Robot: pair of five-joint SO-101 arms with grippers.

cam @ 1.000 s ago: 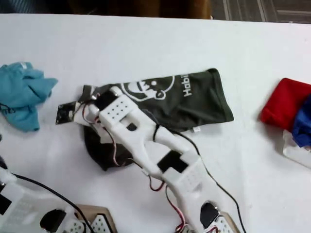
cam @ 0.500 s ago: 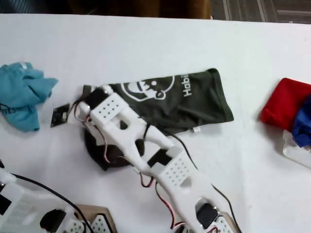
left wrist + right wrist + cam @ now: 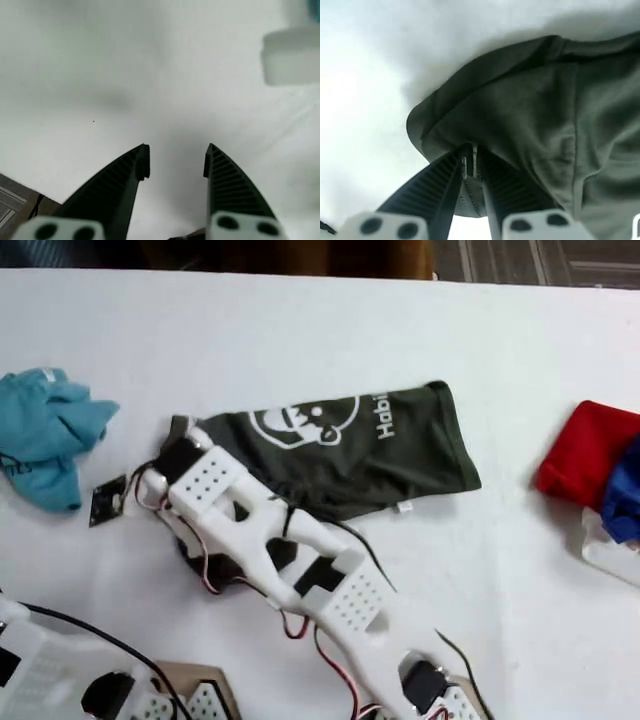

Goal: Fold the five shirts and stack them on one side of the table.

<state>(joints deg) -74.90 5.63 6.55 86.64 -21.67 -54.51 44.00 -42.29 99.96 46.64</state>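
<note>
Left claw (image 3: 175, 160) hangs open over the table (image 3: 100, 75). Farther out, the right claw (image 3: 471, 160) pinches an edge of the dark green shirt (image 3: 530, 110), the rest spread beyond its tips. A clean fold likely calls for a low, steady carry with edges matched.

On my overhead feed, the dark green shirt (image 3: 420, 455) at mid-frame carries white lettering (image 3: 383, 418) beside a round white cartoon graphic (image 3: 300, 423). The lettering runs off over the shirt's upper edge, so no whole word shows. A small white tag (image 3: 404, 507) at its lower hem is too small for me to read.
</note>
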